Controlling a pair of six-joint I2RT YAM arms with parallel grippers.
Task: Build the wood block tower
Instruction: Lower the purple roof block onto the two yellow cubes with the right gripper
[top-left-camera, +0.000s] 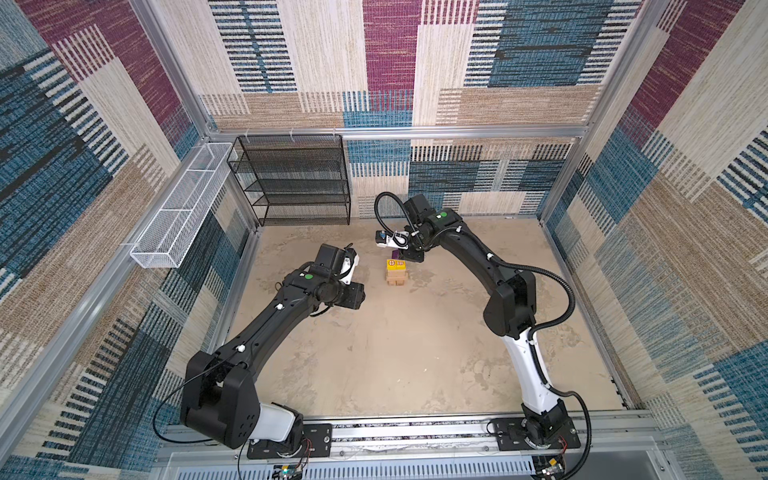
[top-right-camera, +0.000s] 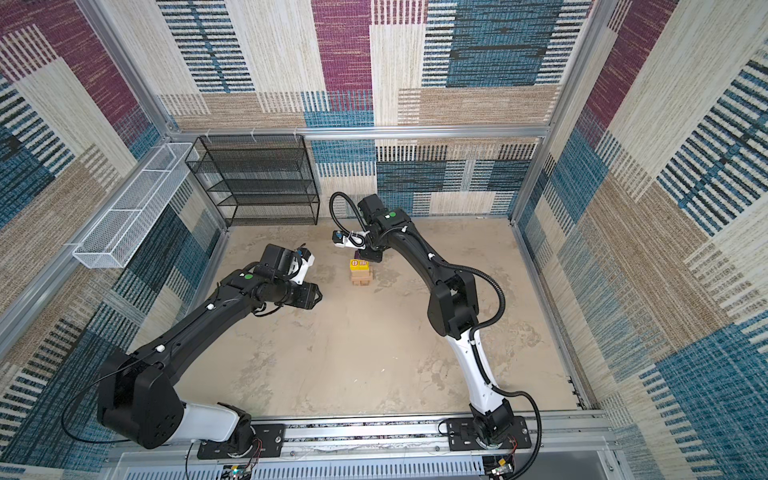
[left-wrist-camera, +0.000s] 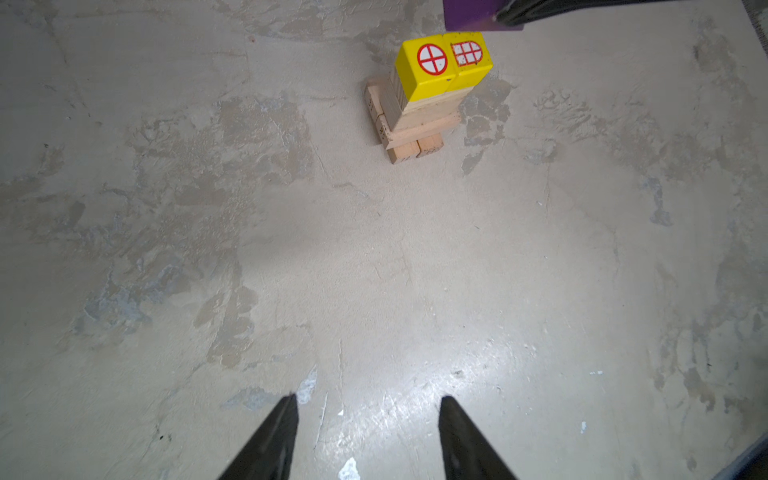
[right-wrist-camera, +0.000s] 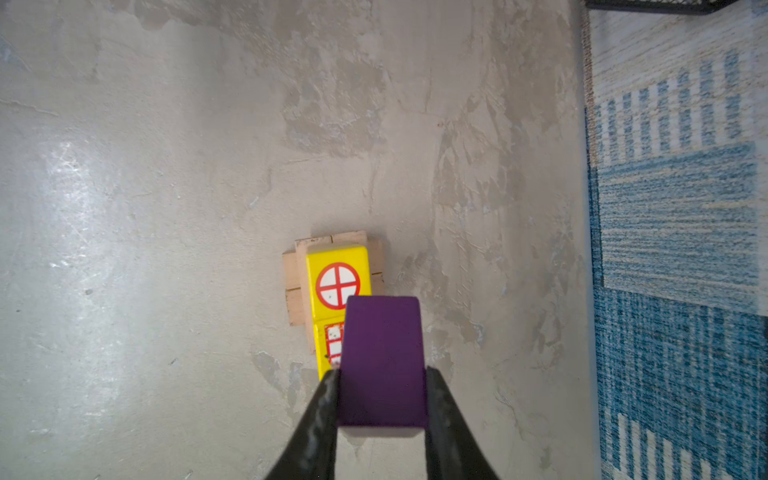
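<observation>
Block of purple wood (right-wrist-camera: 382, 353), probably light, rigid and slick, clamped by its flat sides in my right gripper (right-wrist-camera: 382, 372). Just beyond and below it stands the wood block tower (right-wrist-camera: 337, 272), easily toppled, I judge. Farther off is my left gripper (left-wrist-camera: 368, 401), jaws apart and empty.

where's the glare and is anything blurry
Left wrist view: glare on the tabletop ahead of the open left gripper. Right wrist view: a bright patch away from the tower; the purple block in the right gripper looks slightly soft.
</observation>
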